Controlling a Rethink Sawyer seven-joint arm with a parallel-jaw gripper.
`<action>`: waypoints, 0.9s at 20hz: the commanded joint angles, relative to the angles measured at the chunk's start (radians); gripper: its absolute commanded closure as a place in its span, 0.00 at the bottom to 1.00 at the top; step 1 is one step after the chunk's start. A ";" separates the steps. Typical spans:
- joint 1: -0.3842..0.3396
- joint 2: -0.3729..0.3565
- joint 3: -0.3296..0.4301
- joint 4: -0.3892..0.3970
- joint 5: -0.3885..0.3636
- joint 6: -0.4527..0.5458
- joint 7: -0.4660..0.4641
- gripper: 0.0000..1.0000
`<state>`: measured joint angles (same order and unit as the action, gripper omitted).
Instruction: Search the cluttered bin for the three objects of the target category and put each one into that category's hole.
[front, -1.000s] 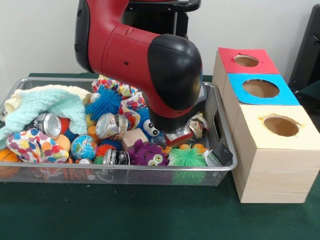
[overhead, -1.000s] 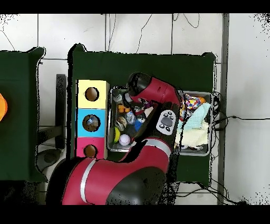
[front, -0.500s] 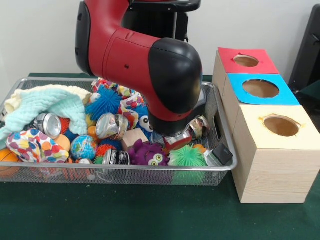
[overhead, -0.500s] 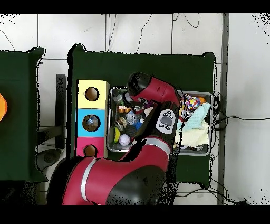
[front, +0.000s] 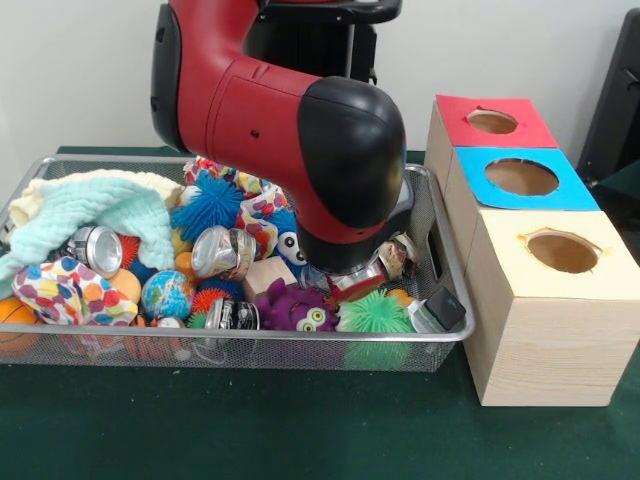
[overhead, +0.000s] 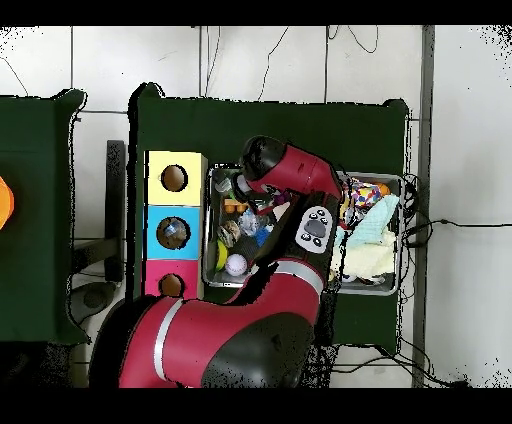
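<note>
The silver wire mesh bin (front: 250, 350) is full of mixed things: crushed cans (front: 223, 252), a globe ball (front: 167, 294), a blue spiky ball (front: 208, 203), a purple toy monster (front: 296, 310) and a green spiky ball (front: 374, 313). My arm's black wrist (front: 350, 170) reaches down into the bin's right part, and it hides the gripper. A crumpled red and silver can (front: 360, 278) lies right under the wrist. In the overhead view the arm (overhead: 285, 175) covers the bin's middle (overhead: 212, 270).
Three pale wooden boxes stand right of the bin, with holes in a red top (front: 492, 122), a blue top (front: 521, 177) and a yellow top (front: 562, 252). A mint towel (front: 100, 205) and a dotted cloth (front: 65, 290) fill the bin's left.
The arm's end has sunk a little lower into the bin's right part. The crumpled can beside it has shifted slightly. The last half second shows almost no motion.
</note>
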<state>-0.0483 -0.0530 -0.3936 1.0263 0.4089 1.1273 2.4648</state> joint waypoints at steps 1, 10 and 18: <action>-0.029 0.145 0.130 0.061 -0.009 -0.217 0.099 1.00; 0.018 -0.121 0.094 0.264 -0.037 -0.192 0.030 1.00; 0.010 -0.228 0.092 0.308 -0.053 -0.128 -0.017 1.00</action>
<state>-0.0276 -0.1967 -0.3927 1.2135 0.4014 1.0197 2.4650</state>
